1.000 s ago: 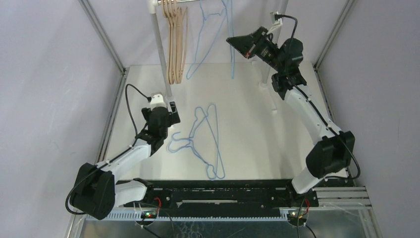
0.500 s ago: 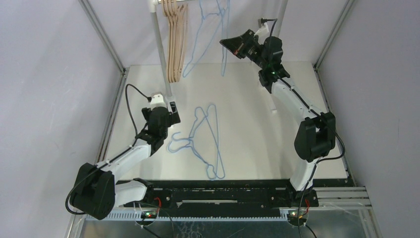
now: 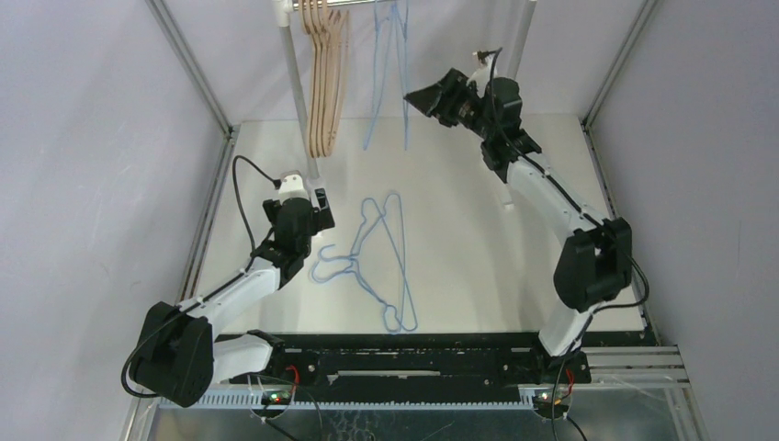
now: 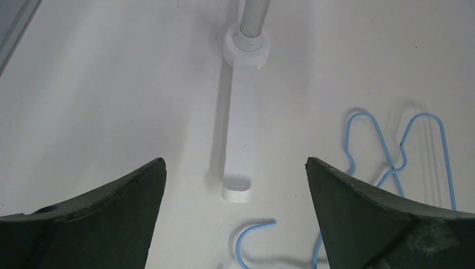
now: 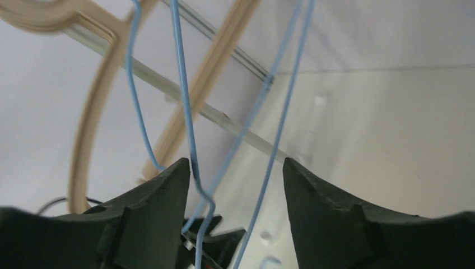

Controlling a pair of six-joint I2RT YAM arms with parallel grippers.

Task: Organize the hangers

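Your right tool point(image 5: 235, 162) is standing released, jaws apart and gripping nothing. It is hovering high over the far side of the worktop point(image 3: 459, 202), just beside the hanging blue wire hangers point(image 3: 389, 73). In the right wrist view their thin wires are passing down between the two jaws; I cannot tell whether any wire is brushing a jaw. These hangers are hanging from the silver rail point(image 3: 363, 3), to the right of the wooden hangers point(image 3: 323, 83), which are hanging in a tight bunch beside the upright post point(image 3: 296, 92).

Your left tool point(image 4: 234, 162) is likewise standing released, jaws spread wide and empty. It is hovering low over the worktop, facing the post's white foot point(image 4: 237, 145). The loose blue wire hangers point(image 3: 381, 257) are lying flat and overlapping on the worktop, just to the right of this tool and apart from its jaws
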